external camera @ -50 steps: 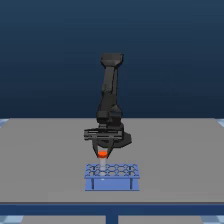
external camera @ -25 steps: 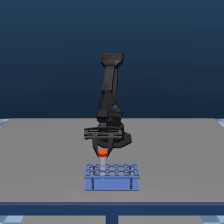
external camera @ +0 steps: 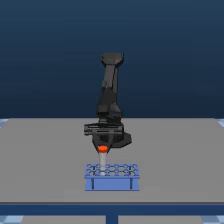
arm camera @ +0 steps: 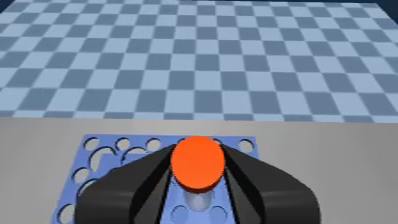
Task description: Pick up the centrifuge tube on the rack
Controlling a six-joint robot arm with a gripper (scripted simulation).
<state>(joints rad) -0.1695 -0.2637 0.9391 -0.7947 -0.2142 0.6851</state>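
Nearest the exterior camera stands the low blue rectangular block-like rack (external camera: 112,177), resting on the flat grey counter (external camera: 45,160). Its top carries a grid of round holes, and its front face bears two dark vertical marks. Directly above the rack's end toward the exterior view's left hangs the small slim pale translucent centrifuge tube with a round orange-red cap (external camera: 102,152). The cap shows as a bright orange spot under the black claw (external camera: 103,145); the pale body runs down from it, its lower end reaching about the level of the rack's top. Whether the tip stands inside a hole or just clear of it cannot be told from this view.

The claw is closed on the tube, its two black fingers (arm camera: 133,180) pressing the tube just under the cap from either side. Behind it, the black six-joint arm (external camera: 111,90) rises upright, against a dark blue backdrop.

The wrist view supplies what the exterior view lacks: the cap (arm camera: 197,162) appears as a large orange oval, the fingers converge on it from both sides, and the translucent body is visible beneath it over the blue surface of the rack (arm camera: 115,150). The holes read as pale-rimmed openings on either side of the fingers. Beyond the rack lie the grey counter (arm camera: 293,127) and, farther off, a blue-and-grey chequered floor (arm camera: 195,60). The exterior view alone shows the rack's front marks and the arm.
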